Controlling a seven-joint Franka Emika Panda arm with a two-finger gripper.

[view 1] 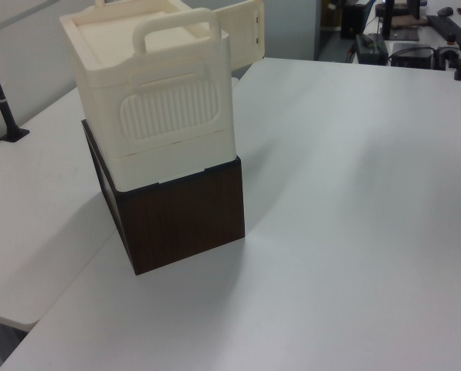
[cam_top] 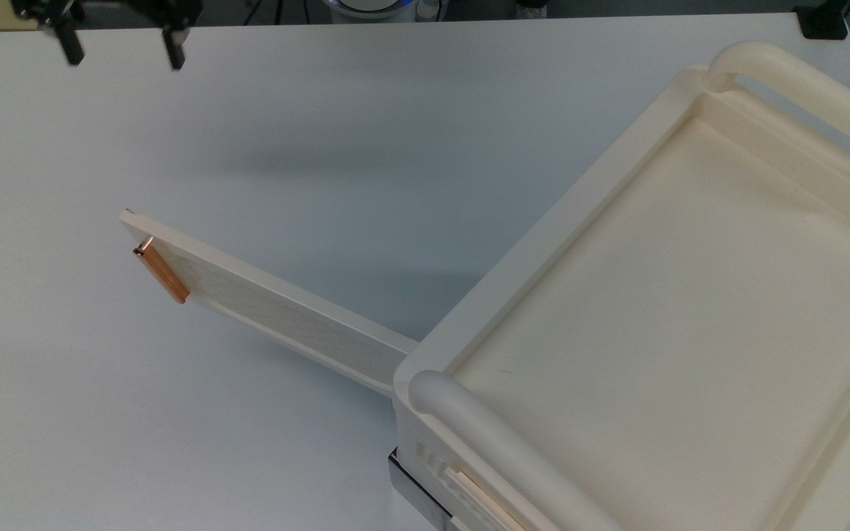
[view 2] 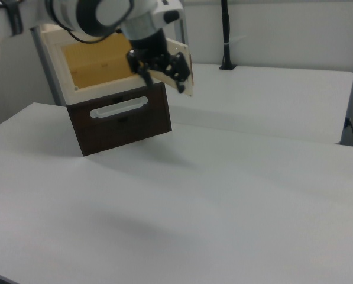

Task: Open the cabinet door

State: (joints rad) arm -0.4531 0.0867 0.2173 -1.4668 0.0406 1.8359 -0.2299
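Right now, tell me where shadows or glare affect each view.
Top view: a soft grey shadow lies on the white table beside the open cabinet door, and the copper handle glints. Left view: the dark wooden base casts a faint shadow toward the left view's right. Right view: a diffuse shadow spreads on the table below the gripper; no harsh glare.
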